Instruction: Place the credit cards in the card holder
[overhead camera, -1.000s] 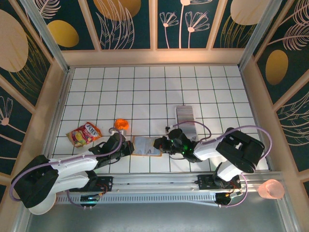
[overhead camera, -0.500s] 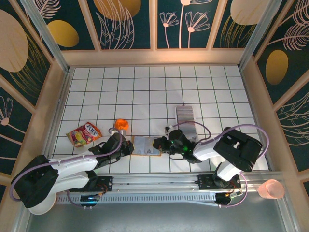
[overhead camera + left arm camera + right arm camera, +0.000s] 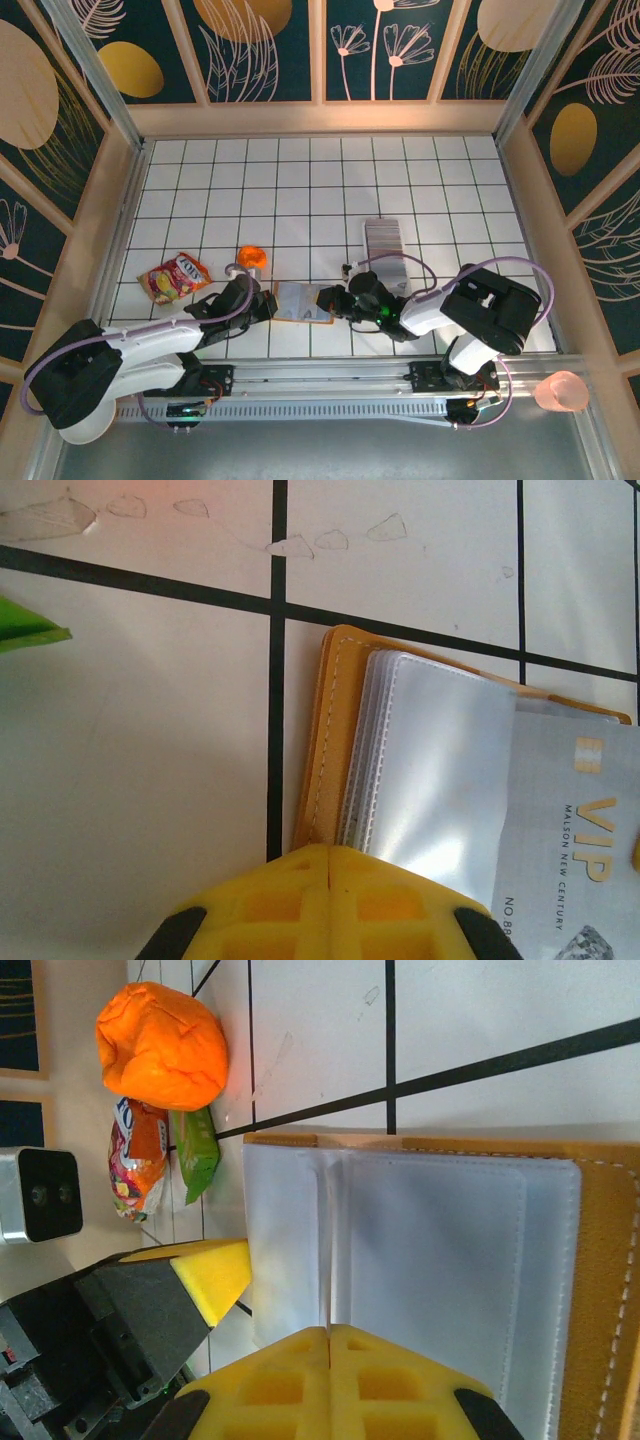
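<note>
From above, the card holder (image 3: 300, 302) lies open on the tiled table just in front of the two bases, its long axis running left to right. The left gripper (image 3: 262, 300) is at its left end and the right gripper (image 3: 335, 298) at its right end, so it sits between them. The row of cards (image 3: 383, 238) stands edge-on farther out from the bases. It lies beyond and a little outboard of the right gripper, and its long axis points away from the arms. The right arm is plainly the nearer one for fetching another. In the left wrist view, the left gripper's (image 3: 330, 865) yellow pads are pressed together with no gap. The holder's tan border (image 3: 320, 750) runs in under them, but I cannot tell whether they pinch it. Ahead and to the right, clear sleeves fan out, and a silver card (image 3: 575, 830) printed VIP rests against them; whether it is tucked in is unclear. In the right wrist view, the right gripper's (image 3: 330, 1345) pads are likewise pressed together over the pale sleeves (image 3: 450, 1260). A thin line runs on from their seam, possibly a card edge-on. One yellow fingertip (image 3: 215, 1275) of the left gripper sits just beside the holder's far edge.
</note>
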